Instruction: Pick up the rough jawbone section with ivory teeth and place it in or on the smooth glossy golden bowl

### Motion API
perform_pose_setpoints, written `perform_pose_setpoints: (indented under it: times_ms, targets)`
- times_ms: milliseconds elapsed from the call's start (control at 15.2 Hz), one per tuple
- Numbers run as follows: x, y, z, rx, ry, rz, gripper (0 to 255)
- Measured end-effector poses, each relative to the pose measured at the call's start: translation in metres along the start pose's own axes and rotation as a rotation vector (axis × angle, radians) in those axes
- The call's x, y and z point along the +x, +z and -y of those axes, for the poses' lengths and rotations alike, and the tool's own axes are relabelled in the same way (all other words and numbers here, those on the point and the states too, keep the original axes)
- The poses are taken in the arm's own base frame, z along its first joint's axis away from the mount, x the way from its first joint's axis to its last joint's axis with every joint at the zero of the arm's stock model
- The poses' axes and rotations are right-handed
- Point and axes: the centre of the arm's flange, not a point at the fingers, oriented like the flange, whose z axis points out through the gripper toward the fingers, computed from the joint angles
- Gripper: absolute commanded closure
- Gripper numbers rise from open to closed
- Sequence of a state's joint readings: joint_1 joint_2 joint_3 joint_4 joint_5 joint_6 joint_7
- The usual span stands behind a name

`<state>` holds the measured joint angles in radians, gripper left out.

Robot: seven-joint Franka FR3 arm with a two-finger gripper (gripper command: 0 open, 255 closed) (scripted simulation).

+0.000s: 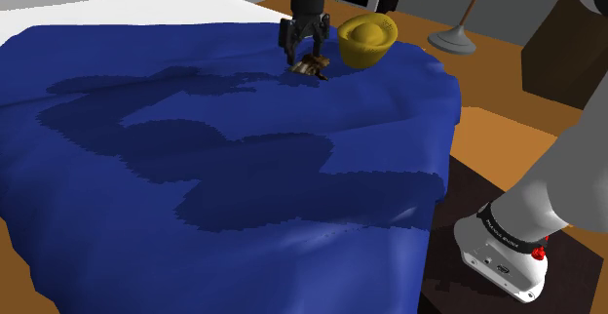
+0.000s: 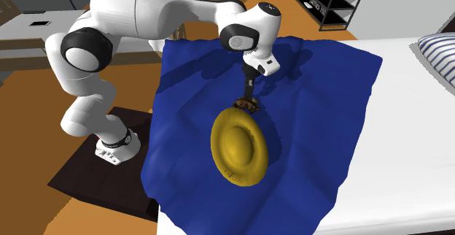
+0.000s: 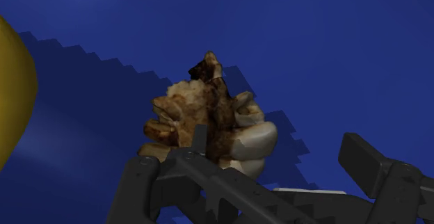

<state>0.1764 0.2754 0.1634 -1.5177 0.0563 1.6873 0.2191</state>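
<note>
Hand (image 3: 249, 156), fingers (image 3: 149, 188) apart, over jawbone (image 3: 209, 122) on blue cloth (image 3: 334, 49), just beside golden bowl (image 1: 363, 41).

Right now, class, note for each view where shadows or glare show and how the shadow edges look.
Shoulder view: a broad dark shadow with blocky edges spreads across the blue cloth. Wrist view: a shadow with stair-stepped edges lies behind the jawbone piece. Second exterior view: the golden bowl shows a soft sheen, no hard glare.

Bowl (image 3: 10, 97) cut off at edge; jawbone (image 3: 209, 118) partly hidden behind end effector (image 3: 257, 158).
</note>
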Motion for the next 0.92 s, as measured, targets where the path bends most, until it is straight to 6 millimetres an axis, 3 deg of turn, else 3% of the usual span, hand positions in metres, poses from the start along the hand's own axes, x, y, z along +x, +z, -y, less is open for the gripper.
perform_pose_setpoints:
  times_ms: [198, 264, 858, 924]
  targets:
    - [-0.0002, 0.0002, 0.0, 0.0, 0.0, 0.0, 0]
    - [-0.0002, 0.0002, 0.0, 0.0, 0.0, 0.0, 255]
    - [-0.0002, 0.0002, 0.0, 0.0, 0.0, 0.0, 255]
    - [-0.0002, 0.0002, 0.0, 0.0, 0.0, 0.0, 0]
